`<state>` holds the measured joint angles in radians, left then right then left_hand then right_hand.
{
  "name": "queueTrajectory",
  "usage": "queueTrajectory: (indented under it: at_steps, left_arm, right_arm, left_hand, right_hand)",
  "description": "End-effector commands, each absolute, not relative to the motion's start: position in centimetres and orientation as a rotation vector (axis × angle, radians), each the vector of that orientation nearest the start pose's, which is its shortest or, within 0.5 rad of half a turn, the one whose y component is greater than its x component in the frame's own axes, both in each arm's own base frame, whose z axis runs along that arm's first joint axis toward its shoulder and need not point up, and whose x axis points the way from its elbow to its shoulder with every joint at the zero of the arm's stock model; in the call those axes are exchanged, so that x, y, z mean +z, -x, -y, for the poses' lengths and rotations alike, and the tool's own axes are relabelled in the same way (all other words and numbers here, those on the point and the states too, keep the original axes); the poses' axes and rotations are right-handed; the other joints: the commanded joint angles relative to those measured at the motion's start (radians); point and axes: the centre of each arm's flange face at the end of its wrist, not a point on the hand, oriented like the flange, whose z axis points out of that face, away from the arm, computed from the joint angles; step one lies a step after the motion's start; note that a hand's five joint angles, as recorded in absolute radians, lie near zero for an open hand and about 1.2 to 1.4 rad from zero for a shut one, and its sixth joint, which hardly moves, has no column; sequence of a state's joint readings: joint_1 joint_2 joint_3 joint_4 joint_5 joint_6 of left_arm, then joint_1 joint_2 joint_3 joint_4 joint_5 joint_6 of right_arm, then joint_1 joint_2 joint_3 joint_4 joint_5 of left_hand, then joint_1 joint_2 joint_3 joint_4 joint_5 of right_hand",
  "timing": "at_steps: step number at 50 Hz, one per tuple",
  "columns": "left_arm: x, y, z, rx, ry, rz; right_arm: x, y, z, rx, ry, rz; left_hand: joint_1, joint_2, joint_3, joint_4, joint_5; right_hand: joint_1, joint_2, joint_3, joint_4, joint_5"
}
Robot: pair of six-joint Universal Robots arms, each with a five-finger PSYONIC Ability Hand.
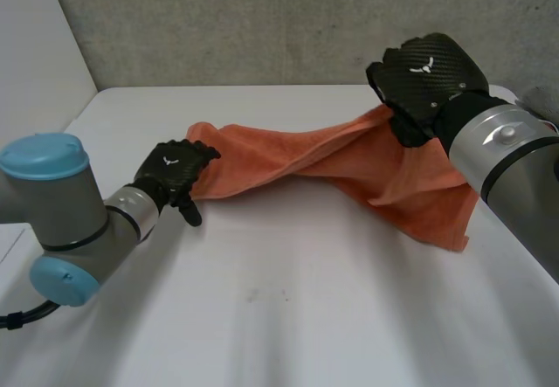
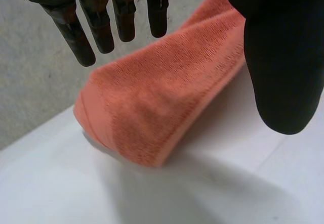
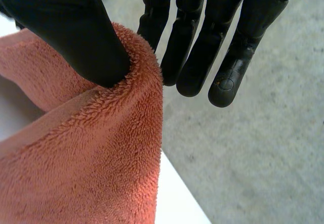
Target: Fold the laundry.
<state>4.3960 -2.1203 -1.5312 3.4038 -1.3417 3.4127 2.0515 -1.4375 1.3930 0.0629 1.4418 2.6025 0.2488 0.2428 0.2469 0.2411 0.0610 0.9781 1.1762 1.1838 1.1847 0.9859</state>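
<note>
I have the orange towel (image 1: 349, 164) slung across the middle of the frame, above the white table (image 1: 288, 317). My right hand (image 1: 428, 72), upper right, pinches one edge between thumb and straight fingers (image 3: 195, 57). My left hand (image 1: 175, 173), centre left, holds the other end between its thumb and fingers. It looks soft, light and saggy, so I'd grip the corners

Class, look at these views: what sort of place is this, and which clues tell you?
Probably a robotics lab or test bench, not a home: a white table against a rough concrete wall, and robot arms whose black left hand and right hand are on one orange towel.
</note>
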Motion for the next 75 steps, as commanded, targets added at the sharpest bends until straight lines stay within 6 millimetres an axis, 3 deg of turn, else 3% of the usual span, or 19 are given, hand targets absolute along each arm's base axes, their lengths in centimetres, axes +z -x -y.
queueTrajectory:
  at_steps: [1,15,24,28,31,36,39,42,47,50,51,55,60,62,65,67,69,70,75]
  left_arm:
    - [14.3,26.7,32.5,-2.074,-0.75,-2.565]
    - [11.6,28.9,33.6,-2.071,-0.639,-2.554]
    - [12.5,28.5,34.9,-2.209,-0.581,-2.444]
    - [16.7,26.6,35.2,-2.289,-0.495,-2.333]
    - [18.8,25.4,34.5,-2.316,-0.471,-2.293]
    - [25.2,23.6,30.4,-2.444,-0.485,-2.123]
    - [27.6,22.8,27.7,-2.453,-0.598,-1.999]
    - [28.4,22.4,25.9,-2.416,-0.706,-1.931]
    - [26.2,22.5,24.0,-2.192,-0.953,-1.991]
    - [23.9,22.6,24.3,-2.055,-1.021,-2.075]
    - [22.1,22.8,24.7,-1.962,-1.069,-2.135]
    - [19.4,23.5,27.2,-1.848,-1.121,-2.162]
    - [19.2,24.5,31.7,-1.869,-1.072,-2.084]
    - [20.5,25.2,34.5,-1.944,-1.021,-1.981]
    - [23.5,26.0,37.2,-2.077,-0.962,-1.795]
    - [27.1,26.5,39.1,-2.218,-0.88,-1.58]
    - [30.2,26.7,40.0,-2.324,-0.798,-1.403]
    - [33.0,26.8,40.4,-2.426,-0.71,-1.227]
    - [39.0,26.5,40.0,-2.617,-0.484,-0.813]
  right_arm:
    - [33.4,-28.8,21.0,-2.199,1.199,-1.761]
    - [37.4,-27.6,18.4,-2.287,1.123,-1.656]
    - [36.4,-27.1,18.7,-2.25,1.144,-1.727]
    - [35.9,-26.9,19.2,-2.24,1.154,-1.759]
    - [35.4,-25.1,21.6,-2.283,1.143,-1.858]
    - [33.6,-22.6,24.7,-2.287,1.211,-2.029]
    - [32.5,-22.2,25.4,-2.241,1.28,-2.095]
    - [30.6,-22.0,25.8,-2.121,1.407,-2.186]
    - [27.3,-22.2,26.1,-1.889,1.588,-2.284]
    - [25.9,-22.6,26.5,-1.817,1.621,-2.301]
    - [24.9,-22.7,27.1,-1.771,1.634,-2.326]
    - [22.4,-23.1,28.5,-1.679,1.645,-2.359]
    - [20.9,-23.9,31.0,-1.708,1.64,-2.366]
    - [21.4,-24.2,32.4,-1.808,1.62,-2.347]
    - [23.7,-25.1,35.4,-2.126,1.533,-2.247]
    - [26.9,-25.6,37.6,-2.452,1.411,-2.087]
    - [29.3,-25.9,38.7,-2.674,1.312,-1.938]
    - [31.6,-26.1,39.4,-2.872,1.205,-1.776]
    - [38.5,-26.0,38.9,-3.281,0.898,-1.303]
  left_hand:
    - [0.003,0.009,0.005,0.011,0.016]
    - [0.137,0.143,0.139,0.145,0.151]
    - [1.147,1.153,1.149,1.155,1.16]
    - [1.147,1.153,1.149,1.155,1.161]
    - [1.147,1.153,1.149,1.155,1.161]
    - [1.147,1.153,1.149,1.155,1.161]
    - [1.147,1.153,1.149,1.155,1.161]
    - [1.147,1.153,1.149,1.155,1.161]
    - [1.147,1.153,1.149,1.155,1.161]
    - [1.147,1.153,1.149,1.155,1.161]
    - [1.147,1.153,1.149,1.155,1.161]
    - [1.147,1.153,1.149,1.155,1.161]
    - [1.147,1.153,1.149,1.155,1.161]
    - [1.147,1.153,1.149,1.155,1.161]
    - [1.147,1.153,1.149,1.155,1.161]
    - [1.147,1.153,1.149,1.155,1.161]
    - [1.147,1.153,1.149,1.155,1.161]
    - [1.147,1.153,1.149,1.155,1.161]
    - [1.147,1.153,1.149,1.155,1.161]
  right_hand:
    - [0.418,0.22,0.213,0.212,0.236]
    - [0.418,0.22,0.213,0.212,0.236]
    - [0.418,0.22,0.213,0.212,0.236]
    - [0.418,0.22,0.213,0.212,0.236]
    - [0.418,0.22,0.213,0.212,0.236]
    - [0.418,0.22,0.213,0.212,0.236]
    - [0.418,0.22,0.213,0.212,0.236]
    - [0.418,0.22,0.213,0.212,0.236]
    - [0.418,0.22,0.213,0.212,0.236]
    - [0.418,0.22,0.213,0.212,0.236]
    - [0.418,0.22,0.213,0.212,0.236]
    - [0.418,0.22,0.213,0.212,0.236]
    - [0.418,0.22,0.213,0.212,0.236]
    - [0.418,0.22,0.213,0.212,0.236]
    - [0.418,0.22,0.213,0.212,0.236]
    - [0.418,0.22,0.213,0.212,0.236]
    - [0.418,0.22,0.213,0.212,0.236]
    - [0.418,0.22,0.213,0.212,0.236]
    - [0.418,0.22,0.213,0.212,0.236]
